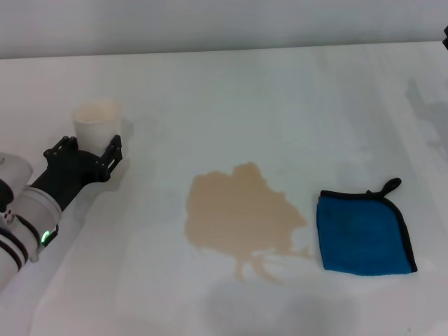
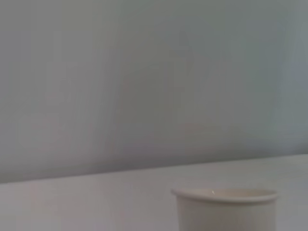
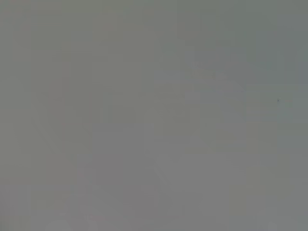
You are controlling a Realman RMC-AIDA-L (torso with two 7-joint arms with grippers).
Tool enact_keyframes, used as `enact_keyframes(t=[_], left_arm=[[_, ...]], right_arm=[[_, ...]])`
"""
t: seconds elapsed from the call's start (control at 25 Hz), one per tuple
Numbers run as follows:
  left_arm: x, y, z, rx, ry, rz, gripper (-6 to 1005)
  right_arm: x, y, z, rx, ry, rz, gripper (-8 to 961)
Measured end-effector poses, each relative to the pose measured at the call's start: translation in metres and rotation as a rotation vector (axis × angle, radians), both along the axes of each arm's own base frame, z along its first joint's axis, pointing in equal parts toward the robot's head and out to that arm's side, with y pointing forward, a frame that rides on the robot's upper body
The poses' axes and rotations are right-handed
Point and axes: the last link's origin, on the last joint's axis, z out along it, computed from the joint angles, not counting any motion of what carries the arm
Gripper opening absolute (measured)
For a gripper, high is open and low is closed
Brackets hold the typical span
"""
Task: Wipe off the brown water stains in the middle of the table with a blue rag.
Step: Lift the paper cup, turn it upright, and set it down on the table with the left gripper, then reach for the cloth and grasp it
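Observation:
The brown water stains point(image 1: 240, 213) lie as a tan puddle in the middle of the white table point(image 1: 280, 105), with thin trails at the near edge. The blue rag point(image 1: 362, 233) lies flat just right of the puddle, its black loop pointing to the far side. My left gripper point(image 1: 89, 148) is at the far left, gripping the base of a white paper cup point(image 1: 95, 120). The cup rim also shows in the left wrist view point(image 2: 225, 195). My right gripper's fingers are out of view; only a dark sliver shows at the head view's top right edge.
The paper cup stands upright at the left, well away from the puddle. The table's far edge meets a grey wall point(image 1: 210, 21). The right wrist view shows only a plain grey surface.

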Motion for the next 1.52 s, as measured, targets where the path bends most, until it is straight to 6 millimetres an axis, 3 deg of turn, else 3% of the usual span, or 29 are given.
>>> enact_keyframes(t=[0.44,0.64,0.88,1.52], left_arm=[[-0.002,-0.009,-0.007,-0.015,0.044,-0.009,619],[-0.004,-0.013,-0.007,-0.012,0.033,-0.003,687],[-0.006,-0.026,-0.005,0.018,0.011,-0.032,897],[-0.017,-0.076,-0.010,0.047,-0.016,-0.036,890]], right_arm=[[0.002,-0.001,0.001,0.005,0.002,-0.006,845],[0.002,-0.002,0.001,0.005,0.023,-0.004,845],[0.001,-0.002,0.001,0.006,0.027,0.002,844],[0.006,-0.001,0.018,0.040,-0.022,-0.001,844]])
